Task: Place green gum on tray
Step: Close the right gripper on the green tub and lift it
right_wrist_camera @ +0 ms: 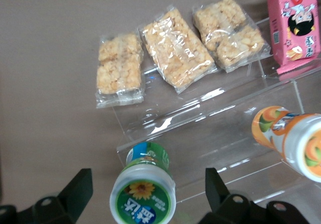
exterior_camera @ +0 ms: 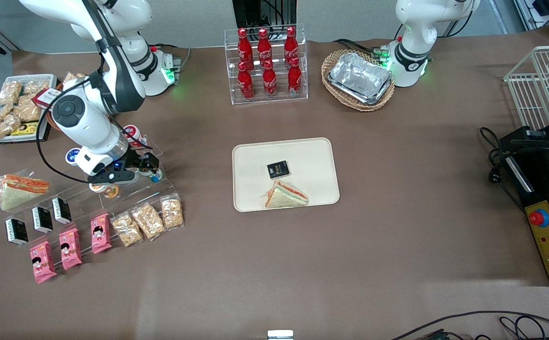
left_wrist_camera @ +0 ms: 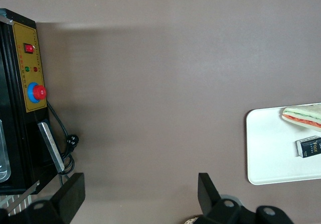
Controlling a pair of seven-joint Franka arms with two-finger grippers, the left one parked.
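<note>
- The green gum (right_wrist_camera: pixel 144 194) is a glossy plastic bottle with a smooth white lid and a printed green label, lying between the matt black fingers (right_wrist_camera: pixel 77 189) of the gripper (right_wrist_camera: pixel 145 189), which stand apart.
- The clear acrylic display steps (right_wrist_camera: pixel 210 133) are glassy, catching bright glints.
- The rice-cracker bags (right_wrist_camera: pixel 173 48) are crinkly transparent film over rough, grainy contents.
- The tray (exterior_camera: pixel 314 156) is smooth, matt cream plastic.
- The table covering (exterior_camera: pixel 397 212) is dull brown, paper-like.
- At about 1 o'clock from the tray, the foil trays (exterior_camera: pixel 360 78) are creased shiny metal in a coarse woven wicker basket (exterior_camera: pixel 331 61).
- The cola bottles (exterior_camera: pixel 265 63) gleam red.
</note>
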